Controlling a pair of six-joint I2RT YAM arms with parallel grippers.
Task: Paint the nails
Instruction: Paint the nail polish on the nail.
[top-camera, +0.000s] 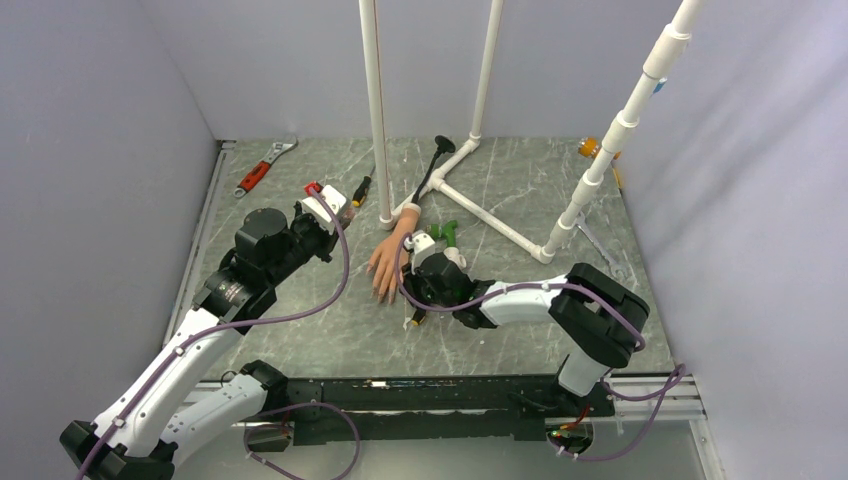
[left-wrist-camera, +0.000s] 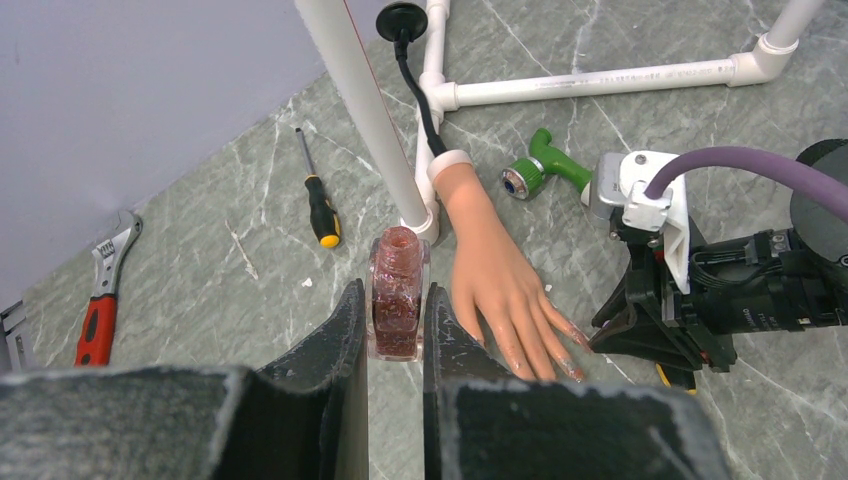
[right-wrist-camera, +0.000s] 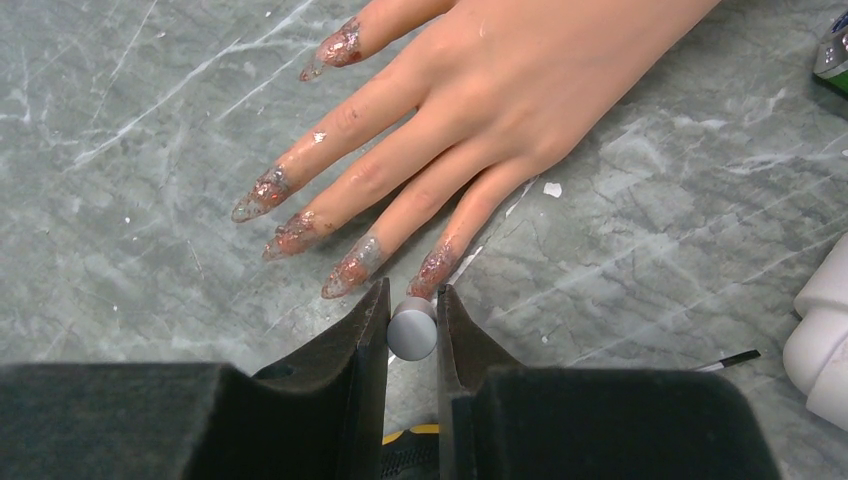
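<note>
The peach mannequin hand (top-camera: 388, 258) lies palm down mid-table, fingers toward the near edge; it also shows in the left wrist view (left-wrist-camera: 495, 280). In the right wrist view its nails (right-wrist-camera: 352, 268) are long, pointed and coated with patchy red glitter polish. My right gripper (right-wrist-camera: 412, 300) is shut on a silver brush cap (right-wrist-camera: 412, 335), right at the little finger's nail (right-wrist-camera: 436, 270); the brush itself is hidden. My left gripper (left-wrist-camera: 395, 292) is shut on an open bottle of red glitter polish (left-wrist-camera: 397, 295), held upright to the left of the hand.
A white PVC pipe frame (top-camera: 377, 110) stands just behind the hand. A yellow-black screwdriver (left-wrist-camera: 320, 208) and a red-handled wrench (left-wrist-camera: 100, 310) lie at the left. A green tool (left-wrist-camera: 540, 165) lies right of the wrist cuff. Grey walls enclose three sides.
</note>
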